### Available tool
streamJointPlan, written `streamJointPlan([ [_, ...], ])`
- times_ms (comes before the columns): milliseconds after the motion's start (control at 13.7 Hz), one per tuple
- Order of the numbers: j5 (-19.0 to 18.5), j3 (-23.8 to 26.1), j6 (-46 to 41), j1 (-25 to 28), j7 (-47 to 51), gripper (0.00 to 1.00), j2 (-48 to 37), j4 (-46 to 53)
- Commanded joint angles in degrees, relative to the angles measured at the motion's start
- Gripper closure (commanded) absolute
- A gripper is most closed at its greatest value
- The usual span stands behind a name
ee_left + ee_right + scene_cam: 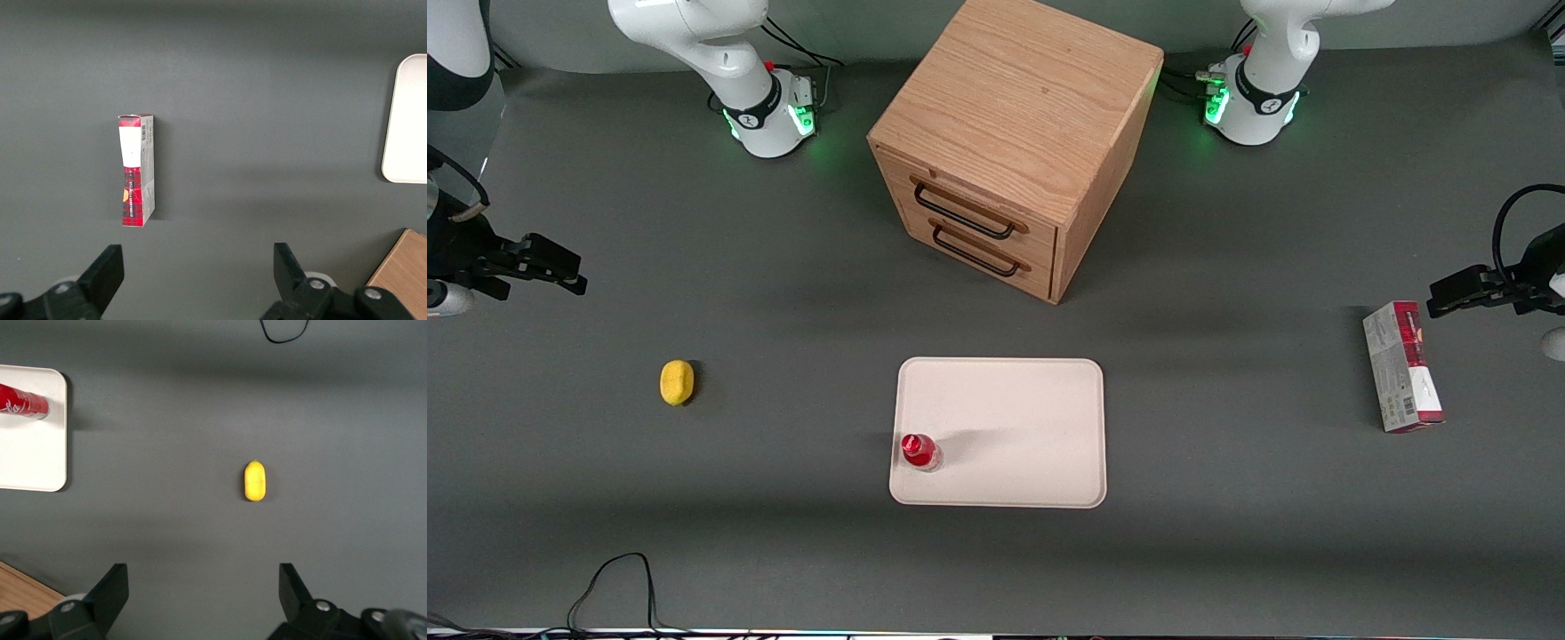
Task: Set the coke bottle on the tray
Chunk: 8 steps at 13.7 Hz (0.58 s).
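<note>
Standing: the coke bottle is upright on the tray, long axis vertical, red cap toward the front camera's overhead gaze.
Bottle place: in the tray's corner at the working arm's end, on the edge nearer the front camera, just inside the rim; well apart from the gripper.
Wrist look: the coke bottle shows its side with white script, standing on the tray near its rounded corner.
Gripper: its fingers are spread wide, holding nothing and touching nothing, hanging above the grey surface toward the working arm's end.
Under the gripper: a small yellow object lies on the surface, nearer the gripper than the tray is.
Also present: a wooden drawer cabinet, farther from the front camera than the tray.
</note>
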Motion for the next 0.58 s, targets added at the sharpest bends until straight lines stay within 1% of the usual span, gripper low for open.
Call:
streamJointPlan([
  [0, -1.1, 2.6, -0.3, -2.1, 1.4, 0.00, -1.5, -1.4],
  [291, -1.1, 2.6, -0.5, -1.6, 1.5, 0.00, -1.5, -1.4],
  [510, -0.4, 2.3, -0.5, -1.7, 1.5, 0.00, -1.5, -1.6],
])
